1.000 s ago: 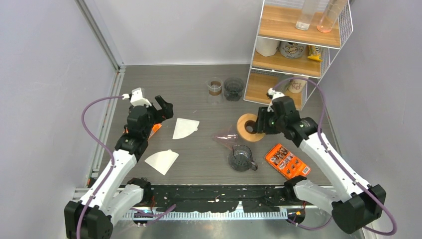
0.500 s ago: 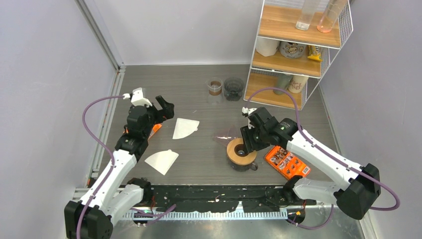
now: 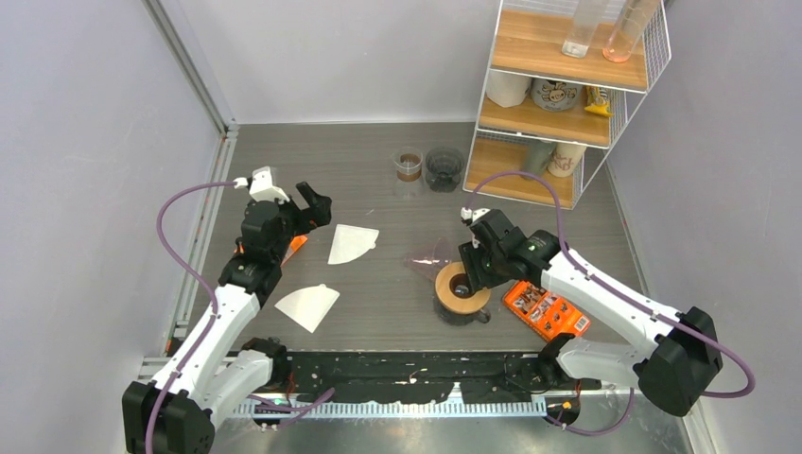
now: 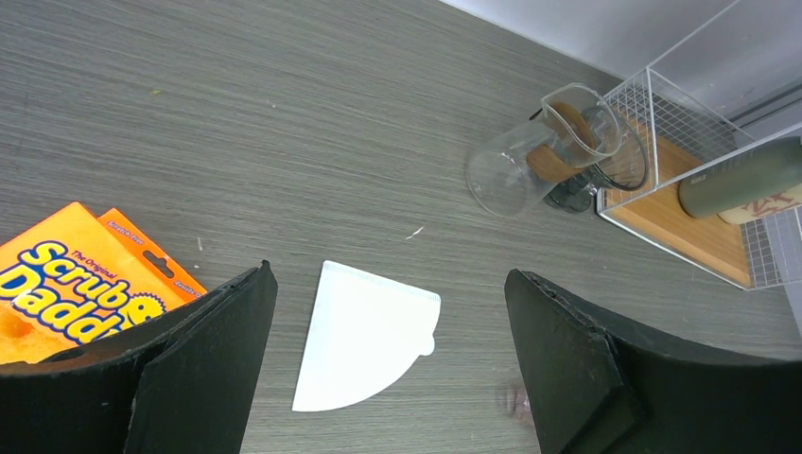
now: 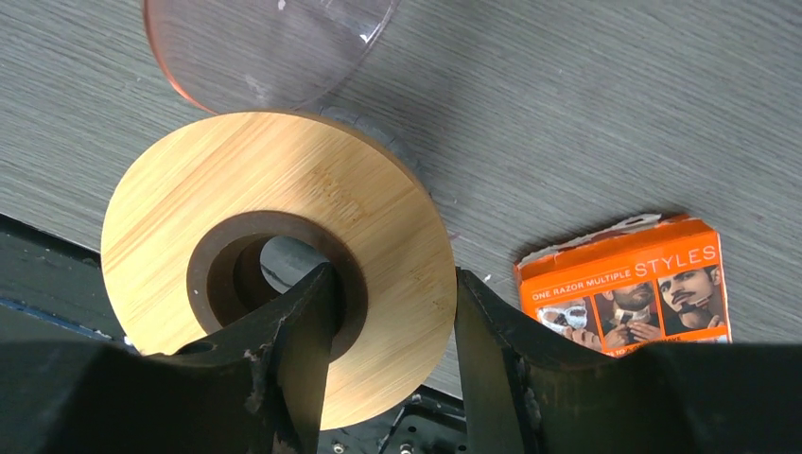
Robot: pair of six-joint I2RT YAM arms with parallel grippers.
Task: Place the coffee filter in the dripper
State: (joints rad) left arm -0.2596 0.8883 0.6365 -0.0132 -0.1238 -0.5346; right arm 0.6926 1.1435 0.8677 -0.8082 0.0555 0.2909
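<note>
Beside razor box (image 5: 624, 284), right claw (image 5: 392, 312) clamps wooden ring (image 5: 274, 180); left claw (image 4: 388, 288) gapes empty above filter (image 4: 364, 350).

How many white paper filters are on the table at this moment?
2. One filter lies ahead of the left gripper; the second filter lies nearer the arm bases. None appears hidden.

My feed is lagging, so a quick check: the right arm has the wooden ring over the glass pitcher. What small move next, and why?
Probably ease the right gripper straight down to seat the wooden ring on the glass pitcher. The ring covers its rim, one finger through the hole; whether it rests there is unclear.
</note>
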